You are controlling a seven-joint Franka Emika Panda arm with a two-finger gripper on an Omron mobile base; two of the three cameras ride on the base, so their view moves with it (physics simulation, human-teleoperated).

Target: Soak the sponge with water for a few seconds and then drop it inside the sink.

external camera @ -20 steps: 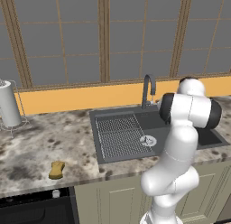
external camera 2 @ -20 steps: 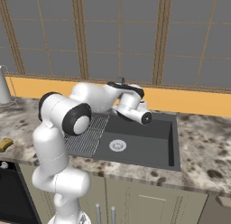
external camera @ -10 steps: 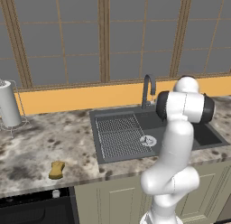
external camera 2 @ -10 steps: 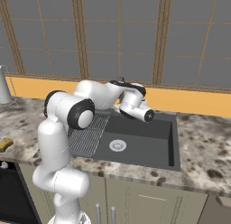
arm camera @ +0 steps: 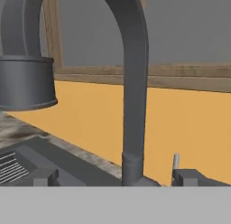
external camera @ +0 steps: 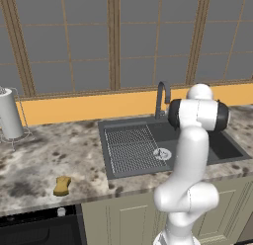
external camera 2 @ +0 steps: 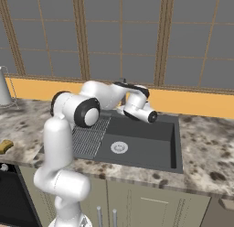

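Observation:
The mustard-yellow sponge point(external camera: 62, 185) lies on the marble counter near its front edge, far left of the sink point(external camera: 129, 148); it also sits at the left border point(external camera 2: 5, 146). My gripper point(arm camera: 118, 177) is open and empty, low behind the basin, its fingertips point(arm camera: 45, 176) pointing toward the dark gooseneck faucet point(arm camera: 133, 83) without touching it. The faucet point(external camera: 161, 94) rises at the sink's back rim, next to my arm's elbow. The spout head point(arm camera: 26, 81) hangs at the upper left. No water is in view.
A small silver lever point(arm camera: 176, 161) stands right of the faucet base. The ribbed drainboard point(external camera 2: 89, 137) and round drain point(external camera 2: 119, 147) lie in the sink. A paper towel roll point(external camera: 10, 114) stands at the far left. An orange backsplash and windows close off the back.
The arm's elbow has shifted slightly left in the left base view, and the hand has settled by the faucet. The gripper stays open. The sponge has not moved.

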